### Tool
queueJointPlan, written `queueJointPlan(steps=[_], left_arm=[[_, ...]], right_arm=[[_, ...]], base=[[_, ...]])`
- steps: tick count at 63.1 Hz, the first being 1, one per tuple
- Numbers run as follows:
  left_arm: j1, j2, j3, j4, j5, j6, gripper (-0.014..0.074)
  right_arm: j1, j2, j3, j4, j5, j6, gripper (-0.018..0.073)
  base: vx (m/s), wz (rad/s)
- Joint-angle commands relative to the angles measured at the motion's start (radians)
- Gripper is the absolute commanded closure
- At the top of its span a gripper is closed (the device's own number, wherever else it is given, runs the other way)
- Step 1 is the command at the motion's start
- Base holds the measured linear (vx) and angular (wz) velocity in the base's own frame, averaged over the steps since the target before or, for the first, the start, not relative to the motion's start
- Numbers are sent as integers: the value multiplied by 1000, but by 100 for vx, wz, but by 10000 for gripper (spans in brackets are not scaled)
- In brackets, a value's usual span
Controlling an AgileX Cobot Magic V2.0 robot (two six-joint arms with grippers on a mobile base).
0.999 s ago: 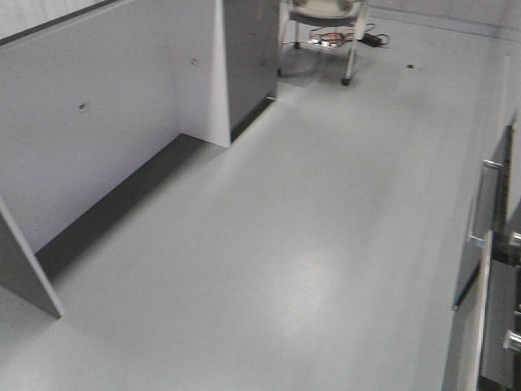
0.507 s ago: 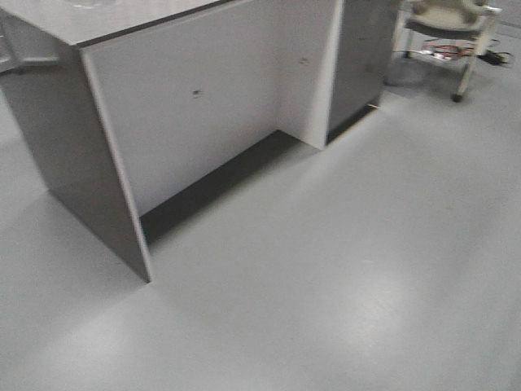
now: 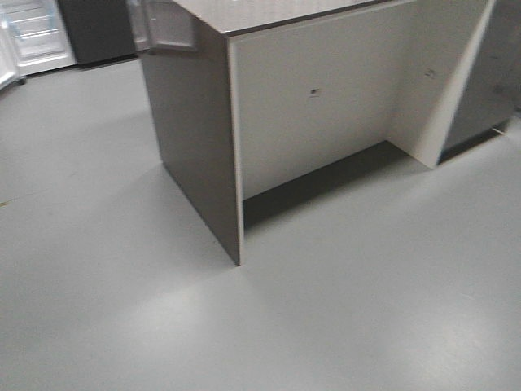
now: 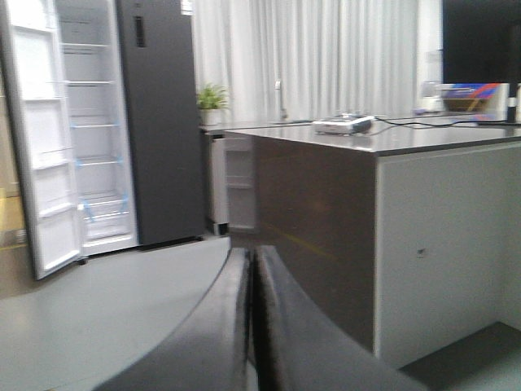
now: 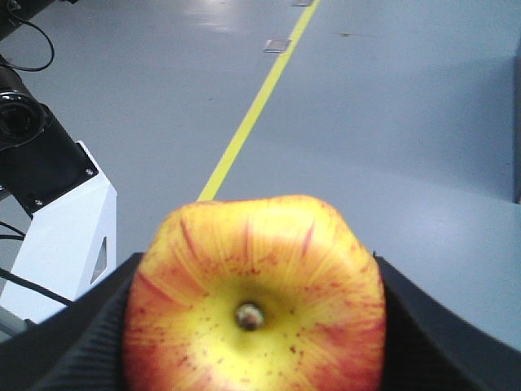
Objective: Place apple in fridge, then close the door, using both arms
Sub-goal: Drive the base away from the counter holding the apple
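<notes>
Apple (image 5: 252,285) sits pinched in my right gripper (image 5: 259,334), my left gripper (image 4: 252,326) is pressed together and empty, and the fridge (image 4: 159,122) stands far left beyond the counter (image 4: 444,204), door (image 4: 37,163) open, so placing and closing are not yet done.

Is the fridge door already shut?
No, the door stands swung open, baring the white shelves of the fridge.

Apple (image 5: 254,277) was yellow with red streaks and tiny red speckles, the fridge (image 4: 159,122) was dark grey outside, white inside with blue strips (image 4: 102,200), and the floor (image 5: 391,122) was pale grey with one yellow line (image 5: 253,106).
</notes>
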Motion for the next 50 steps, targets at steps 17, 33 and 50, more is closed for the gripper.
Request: queueJointPlan(steps=[17, 33, 50], left_arm=[[1, -14, 21, -9, -73, -7, 603], [1, -14, 21, -9, -73, -7, 603], [1, -14, 21, -9, -73, -7, 603]], right_arm=[[1, 13, -24, 54, -46, -2, 192], [1, 13, -24, 54, -46, -2, 192], [1, 13, -24, 54, -46, -2, 192]], base=[[1, 43], [5, 39], [8, 34]])
